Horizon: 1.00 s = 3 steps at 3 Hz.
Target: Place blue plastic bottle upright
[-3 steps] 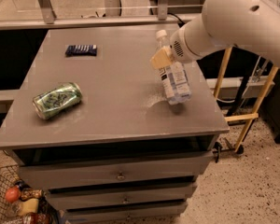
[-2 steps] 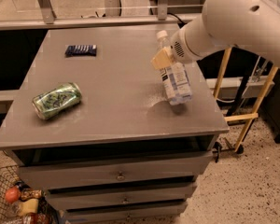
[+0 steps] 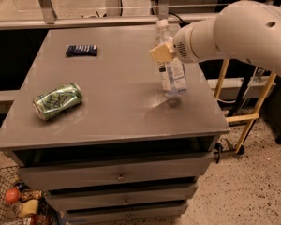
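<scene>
The blue plastic bottle [image 3: 172,75] is clear with a white cap and a pale label. It stands almost upright near the right edge of the grey table [image 3: 117,111], cap leaning slightly left, base at or just above the tabletop. My gripper [image 3: 162,54] comes in from the right on the white arm [image 3: 234,29]. Its tan fingers [image 3: 159,53] are shut on the bottle's upper part, just below the neck.
A green drink can [image 3: 57,100] lies on its side at the table's left front. A small flat dark blue packet [image 3: 81,50] lies at the back left. Drawers are below the tabletop, a basket of items [image 3: 14,205] is at the lower left, and a wooden frame [image 3: 253,111] stands to the right.
The bottle has tipped a little closer to upright and sits slightly higher in the view, still held by the gripper. The can and the packet have not moved.
</scene>
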### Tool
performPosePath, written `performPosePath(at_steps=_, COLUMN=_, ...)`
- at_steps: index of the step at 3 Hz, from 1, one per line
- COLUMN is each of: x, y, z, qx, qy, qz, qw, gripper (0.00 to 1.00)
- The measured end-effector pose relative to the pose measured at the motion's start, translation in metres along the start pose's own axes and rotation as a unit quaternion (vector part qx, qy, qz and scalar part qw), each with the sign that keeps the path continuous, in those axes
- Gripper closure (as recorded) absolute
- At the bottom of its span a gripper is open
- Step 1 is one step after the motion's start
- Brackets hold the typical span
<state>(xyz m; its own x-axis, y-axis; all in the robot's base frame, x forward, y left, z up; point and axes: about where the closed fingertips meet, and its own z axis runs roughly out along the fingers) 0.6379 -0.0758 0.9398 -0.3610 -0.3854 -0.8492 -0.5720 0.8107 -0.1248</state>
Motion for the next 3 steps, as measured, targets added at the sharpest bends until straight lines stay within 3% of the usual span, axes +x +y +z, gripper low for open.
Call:
performPosePath(at_steps=1, x=-0.0105, y=-0.0021, z=0.0038, qx=-0.001, qy=-0.076, qz=-0.001, qw=0.9971, gripper=1.0)
performPosePath(at_steps=2, x=-0.0115, y=-0.0083, z=0.0085, qx=0.009, qy=-0.15, qz=0.01, qw=0.9886, gripper=1.0)
performPosePath(at_steps=3, x=-0.0187, y=-0.0031, z=0.0115, qx=0.024, qy=-0.205, qz=-0.002, qw=0.9784, gripper=1.0)
